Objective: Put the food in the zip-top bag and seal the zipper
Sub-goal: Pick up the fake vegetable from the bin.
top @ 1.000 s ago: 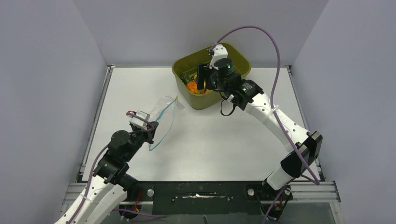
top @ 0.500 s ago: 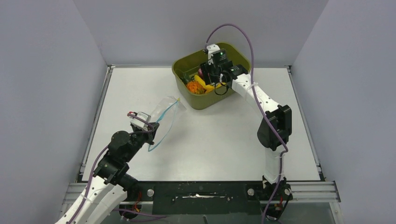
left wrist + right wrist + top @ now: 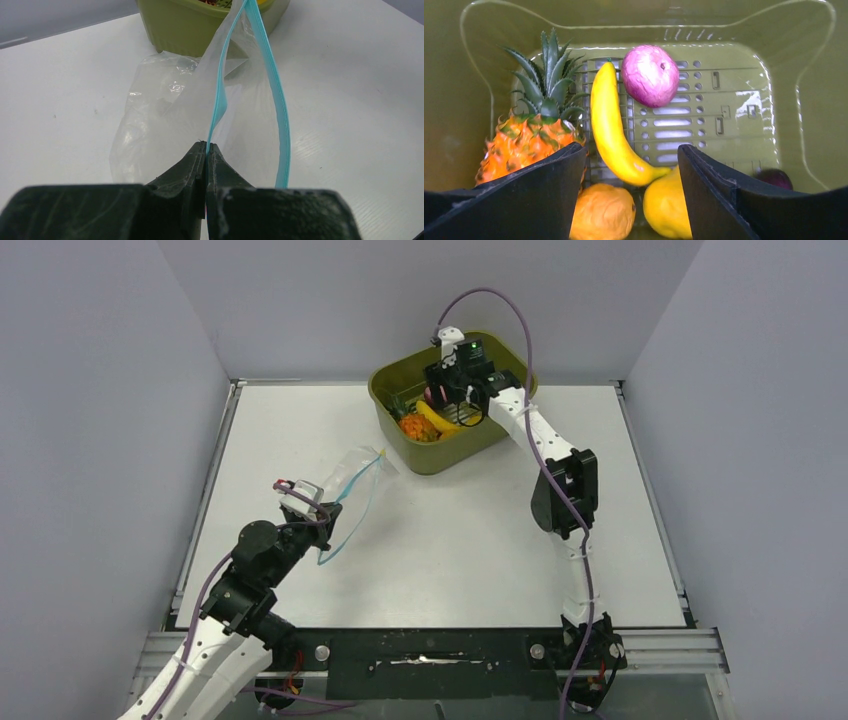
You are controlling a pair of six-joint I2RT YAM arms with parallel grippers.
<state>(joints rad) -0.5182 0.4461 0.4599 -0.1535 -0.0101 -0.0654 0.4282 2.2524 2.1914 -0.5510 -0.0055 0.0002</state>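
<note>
Inside the basin (image 3: 440,455), the banana (image 3: 609,130) is being hovered over by the right pincer (image 3: 631,152), spread wide and empty; the crowding pineapple (image 3: 524,140) risks being snagged. Near the basin, the zipper (image 3: 279,100) of the zip-top bag (image 3: 160,120) is being clamped by the left pincer (image 3: 206,150).

This was a robotics lab test cell, not a home or kitchen. A flat white rectangular tabletop (image 3: 450,540) was boxed in by plain pale grey partition panels (image 3: 100,440) behind it and to both sides. Along its near edge ran a slotted aluminium rail (image 3: 670,645) carrying a white-and-black jointed left arm (image 3: 230,610) and right arm (image 3: 565,490), with purple cables (image 3: 500,300) looping above. The only food (glossy plastic toy foods (image 3: 610,125)) lay in an olive-green plastic basin (image 3: 445,452) at the tabletop's far edge.
</note>
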